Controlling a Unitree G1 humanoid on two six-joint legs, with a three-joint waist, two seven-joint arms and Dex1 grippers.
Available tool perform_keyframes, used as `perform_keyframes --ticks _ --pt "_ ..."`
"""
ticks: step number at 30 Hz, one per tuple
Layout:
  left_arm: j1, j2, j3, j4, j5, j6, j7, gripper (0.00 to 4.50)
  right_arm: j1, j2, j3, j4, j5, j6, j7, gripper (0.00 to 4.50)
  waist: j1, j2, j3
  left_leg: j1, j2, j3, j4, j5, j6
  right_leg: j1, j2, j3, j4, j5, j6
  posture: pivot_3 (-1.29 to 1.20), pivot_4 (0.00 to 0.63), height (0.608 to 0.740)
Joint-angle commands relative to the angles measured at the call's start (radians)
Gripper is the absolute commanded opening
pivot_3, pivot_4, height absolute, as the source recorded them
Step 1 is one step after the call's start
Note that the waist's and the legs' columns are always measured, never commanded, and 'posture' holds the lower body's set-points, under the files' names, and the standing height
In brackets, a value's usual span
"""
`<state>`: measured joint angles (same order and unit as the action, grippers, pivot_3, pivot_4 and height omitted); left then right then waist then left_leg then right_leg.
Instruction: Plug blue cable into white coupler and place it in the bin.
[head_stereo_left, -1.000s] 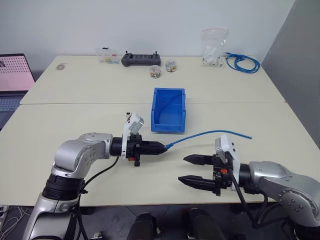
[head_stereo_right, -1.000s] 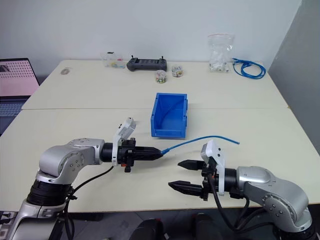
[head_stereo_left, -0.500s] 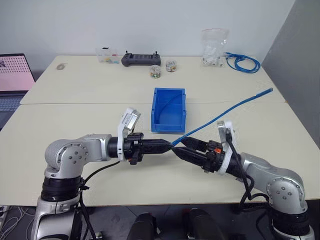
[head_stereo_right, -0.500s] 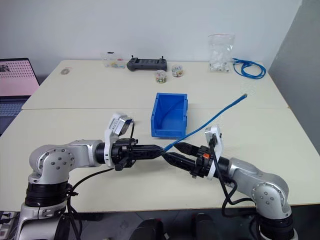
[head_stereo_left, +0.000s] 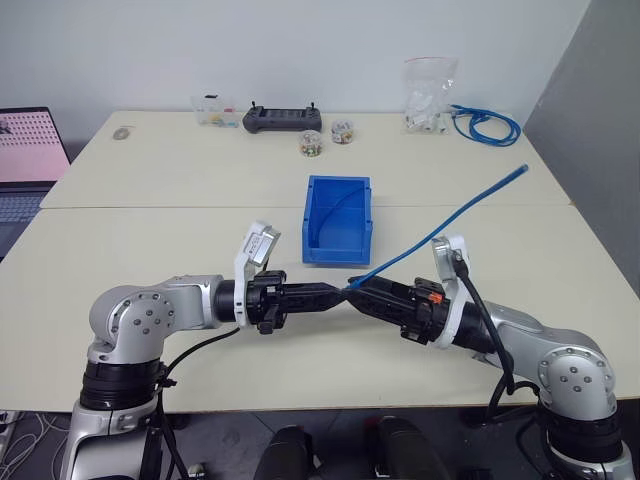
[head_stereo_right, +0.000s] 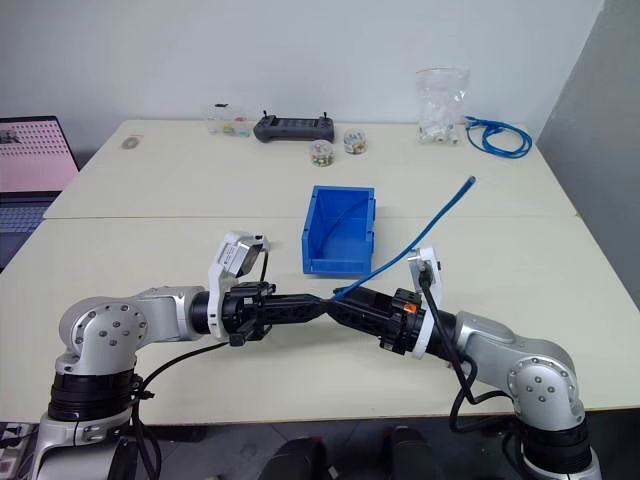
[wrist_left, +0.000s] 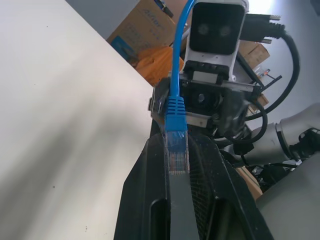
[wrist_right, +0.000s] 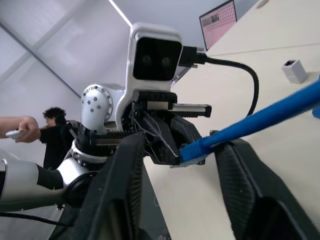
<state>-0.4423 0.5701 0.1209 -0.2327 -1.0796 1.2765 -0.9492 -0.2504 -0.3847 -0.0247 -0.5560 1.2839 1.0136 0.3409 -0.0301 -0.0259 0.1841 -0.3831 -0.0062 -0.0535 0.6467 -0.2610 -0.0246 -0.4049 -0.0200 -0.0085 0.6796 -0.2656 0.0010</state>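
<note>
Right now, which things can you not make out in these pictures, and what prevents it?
- Plug end of the blue cable, head views: covered where the left gripper and the right gripper meet.
- Small white block, right wrist view: too small to tell whether it has a socket.
- Contents of the clear bag, head views: too small.

— What is sitting on the table (head_stereo_left: 150, 190)?
— One bin (head_stereo_left: 337, 220), one small clear box, one controller (head_stereo_left: 281, 119), two small jars (head_stereo_left: 326, 138), one plastic bag (head_stereo_left: 428, 95), one cable coil (head_stereo_left: 486, 125).
— And claws?
— Two are meeting: left claw (head_stereo_left: 338, 293), right claw (head_stereo_left: 358, 290).
</note>
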Motion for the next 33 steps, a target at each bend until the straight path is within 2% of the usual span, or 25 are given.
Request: perform_keyframes --ticks 1,4,6,17,19,28,33 --pt "-0.001 0.014 0.003 -0.032 -0.023 -0.018 -0.005 0.22 -0.018 0.0 0.019 -0.016 0.023 -0.012 0.007 1.2 0.0 0.0 0.0 0.0 0.0 0.0 0.0 0.0 0.0 0.0 0.0 0.0 0.0 0.0 0.0 0.0 0.15 0.74" --pt "-0.001 0.018 -0.005 -0.034 -0.02 -0.023 -0.011 0.22 -0.022 -0.002 0.024 -0.012 0.031 -0.012 0.01 0.45 0.0 0.0 0.0 0.0 0.0 0.0 0.0 0.0 0.0 0.0 0.0 0.0 0.0 0.0 0.0 0.0 0.15 0.74" --pt "-0.001 0.023 -0.011 -0.036 -0.016 -0.027 -0.016 0.22 -0.024 0.001 0.023 -0.01 0.041 -0.013 0.009 0.16 0.0 0.0 0.0 0.0 0.0 0.0 0.0 0.0 0.0 0.0 0.0 0.0 0.0 0.0 0.0 0.0 0.15 0.74" --pt "0.014 0.038 -0.038 -0.018 0.027 -0.121 -0.045 0.22 -0.026 -0.016 0.011 -0.008 0.152 -0.015 -0.018 0.13 0.0 0.0 0.0 0.0 0.0 0.0 0.0 0.0 0.0 0.0 0.0 0.0 -0.001 0.0 0.0 0.0 0.15 0.74" --pt "0.006 0.033 -0.035 -0.005 0.026 -0.119 -0.031 0.93 -0.03 -0.012 0.011 -0.007 0.155 -0.023 -0.027 0.13 0.0 0.0 0.0 0.0 0.0 0.0 0.0 0.0 0.0 0.0 0.0 0.0 -0.001 0.0 0.0 0.0 0.15 0.74" --pt "0.007 0.044 -0.017 -0.002 -0.009 -0.107 -0.016 2.69 -0.046 -0.016 0.01 0.008 0.137 -0.036 -0.034 0.13 0.0 0.0 0.0 0.0 0.0 0.0 0.0 0.0 0.0 0.0 0.0 0.0 -0.001 0.0 0.0 0.0 0.15 0.74" --pt "0.028 0.09 0.053 -0.059 -0.101 -0.055 0.014 3.65 -0.054 -0.016 0.011 0.048 0.071 -0.058 -0.021 0.13 -0.001 0.0 0.0 0.0 0.0 0.0 0.0 0.0 0.0 0.0 0.0 0.0 -0.001 0.0 0.0 0.0 0.15 0.74"
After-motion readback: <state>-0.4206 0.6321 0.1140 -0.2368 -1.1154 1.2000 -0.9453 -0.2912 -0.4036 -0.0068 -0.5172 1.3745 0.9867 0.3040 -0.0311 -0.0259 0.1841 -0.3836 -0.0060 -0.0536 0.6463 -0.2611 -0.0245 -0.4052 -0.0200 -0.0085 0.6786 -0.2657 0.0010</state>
